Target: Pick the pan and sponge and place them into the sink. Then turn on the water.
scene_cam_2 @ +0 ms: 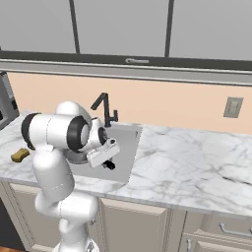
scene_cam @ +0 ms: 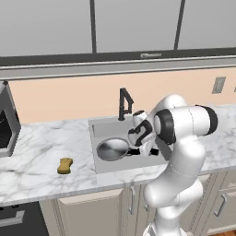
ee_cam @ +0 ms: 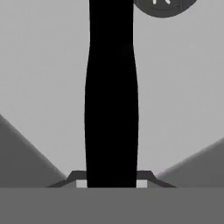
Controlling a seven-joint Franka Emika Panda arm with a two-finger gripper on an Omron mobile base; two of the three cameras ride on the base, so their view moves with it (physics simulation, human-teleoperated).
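Note:
The silver-grey pan (scene_cam: 112, 148) lies inside the sink (scene_cam: 103, 125), its bowl toward the basin's left. Its black handle (ee_cam: 111, 100) runs straight up the hand view from between my fingertips (ee_cam: 81, 181), which press against both of its sides. My gripper (scene_cam: 146, 151) reaches down into the basin's right part, shut on that handle. The black faucet (scene_cam: 124, 103) stands at the back rim with no stream coming from it. The round dark drain (ee_cam: 162, 6) shows beyond the handle. On the marble counter left of the sink lies the mustard-yellow sponge (scene_cam: 65, 166), apart from my gripper.
A dark appliance (scene_cam: 7, 124) stands at the counter's far left. The marble counter (scene_cam_2: 197, 162) stretches to the right of the sink, with a wall outlet (scene_cam_2: 232, 107) above it. Wall cabinets hang overhead. My own arm (scene_cam_2: 54, 135) blocks the sink's left part in the right base view.

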